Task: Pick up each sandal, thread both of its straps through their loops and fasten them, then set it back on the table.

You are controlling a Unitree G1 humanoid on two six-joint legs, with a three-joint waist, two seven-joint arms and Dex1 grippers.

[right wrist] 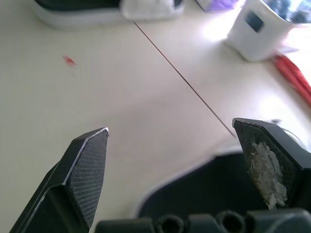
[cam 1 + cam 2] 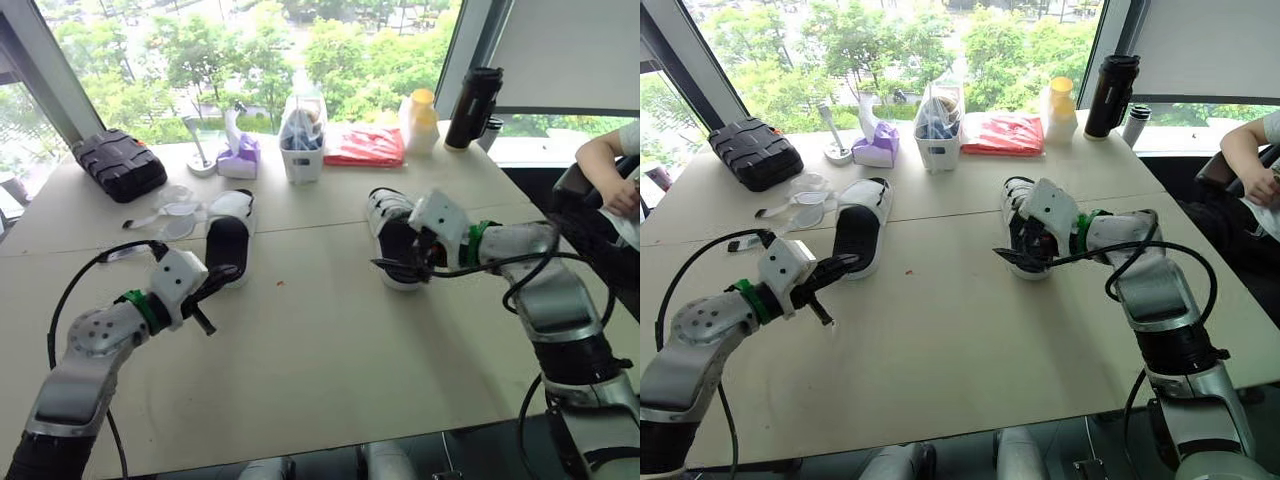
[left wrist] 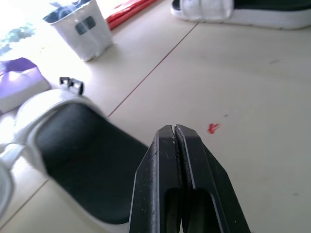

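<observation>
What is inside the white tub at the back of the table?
A dark blue bundle under clear plastic pokes out of the white tub. Its wall hides whatever sits lower down.

Two white strap sandals with black footbeds: one (image 2: 228,243) just beyond the left gripper (image 3: 174,127), one (image 2: 385,208) right at the right gripper (image 1: 170,130). Farther beyond both grippers, one of each: black ribbed hard case (image 2: 118,163), purple tissue box (image 2: 240,158), white open-topped bag (image 2: 302,152), flat red packet (image 2: 365,145), yellow-capped bottle (image 2: 420,122), black cylindrical flask (image 2: 473,105).
</observation>
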